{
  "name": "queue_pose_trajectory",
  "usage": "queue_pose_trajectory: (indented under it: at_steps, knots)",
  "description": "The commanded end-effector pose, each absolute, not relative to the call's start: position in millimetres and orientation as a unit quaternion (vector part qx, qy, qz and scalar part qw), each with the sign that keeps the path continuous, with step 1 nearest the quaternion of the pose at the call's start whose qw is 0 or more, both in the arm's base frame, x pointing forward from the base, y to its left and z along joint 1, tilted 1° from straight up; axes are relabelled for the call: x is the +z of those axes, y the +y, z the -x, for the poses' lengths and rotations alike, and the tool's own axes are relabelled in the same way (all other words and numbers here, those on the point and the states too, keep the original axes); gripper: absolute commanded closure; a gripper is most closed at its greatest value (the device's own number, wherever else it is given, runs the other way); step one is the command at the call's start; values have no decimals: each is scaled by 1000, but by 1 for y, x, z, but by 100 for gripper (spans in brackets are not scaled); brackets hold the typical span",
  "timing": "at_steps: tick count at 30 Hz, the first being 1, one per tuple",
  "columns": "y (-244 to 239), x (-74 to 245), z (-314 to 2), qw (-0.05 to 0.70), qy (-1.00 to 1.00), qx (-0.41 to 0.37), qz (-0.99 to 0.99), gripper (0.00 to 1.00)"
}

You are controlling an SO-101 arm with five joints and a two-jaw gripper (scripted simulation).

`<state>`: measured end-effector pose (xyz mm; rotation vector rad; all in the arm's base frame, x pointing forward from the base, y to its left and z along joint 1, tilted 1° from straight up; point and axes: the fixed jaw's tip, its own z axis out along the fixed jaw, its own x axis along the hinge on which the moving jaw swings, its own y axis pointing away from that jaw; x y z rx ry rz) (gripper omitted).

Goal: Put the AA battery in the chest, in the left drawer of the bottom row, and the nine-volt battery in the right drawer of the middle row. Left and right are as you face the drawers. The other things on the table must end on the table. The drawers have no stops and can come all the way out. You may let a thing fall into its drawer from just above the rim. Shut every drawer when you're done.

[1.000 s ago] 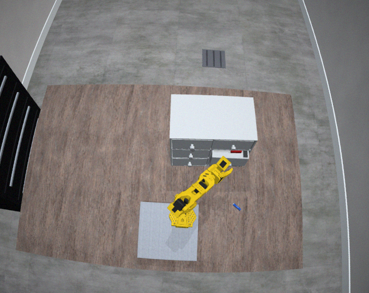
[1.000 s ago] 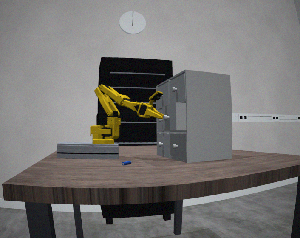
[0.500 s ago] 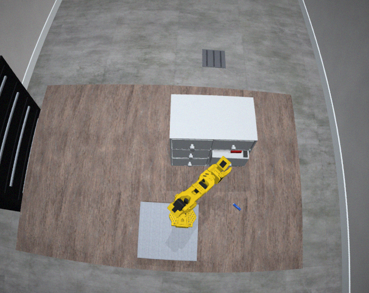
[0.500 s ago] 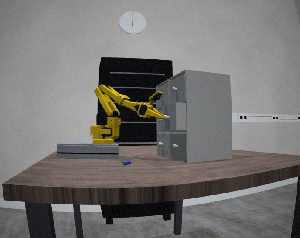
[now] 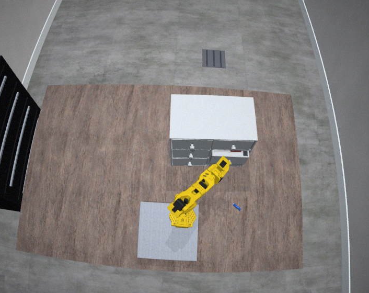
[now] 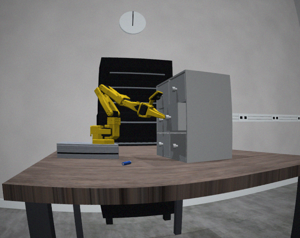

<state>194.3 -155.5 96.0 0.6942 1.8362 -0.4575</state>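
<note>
The grey chest (image 5: 212, 129) stands at the back of the table, with its drawers facing the arm. The right drawer of the middle row (image 5: 230, 154) sticks out a little. A strip of the red nine-volt battery (image 5: 235, 151) shows inside it. My gripper (image 6: 165, 116) is shut, and its tips are against that drawer's white knob (image 6: 168, 117). From above, the gripper (image 5: 228, 161) sits right at the drawer front. The blue AA battery (image 5: 237, 206) lies on the table to the right of the arm, well apart from it. It also shows in the side view (image 6: 126, 162). The other drawers look shut.
The arm's base stands on a grey plate (image 5: 168, 230) near the table's front edge. A black cabinet (image 5: 5, 132) stands off the table to the left. The chest (image 6: 196, 117) rises higher than the arm's wrist.
</note>
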Motion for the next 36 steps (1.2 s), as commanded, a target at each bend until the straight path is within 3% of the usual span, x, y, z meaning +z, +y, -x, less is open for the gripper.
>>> queue_pose_trajectory:
  at_steps: [1,8,36]
  knots:
    - [-153,99,-199,542,769,-186,-284,95]
    - [-153,99,-199,542,769,-186,-284,100]
    - [-162,98,-213,542,770,-186,-280,100]
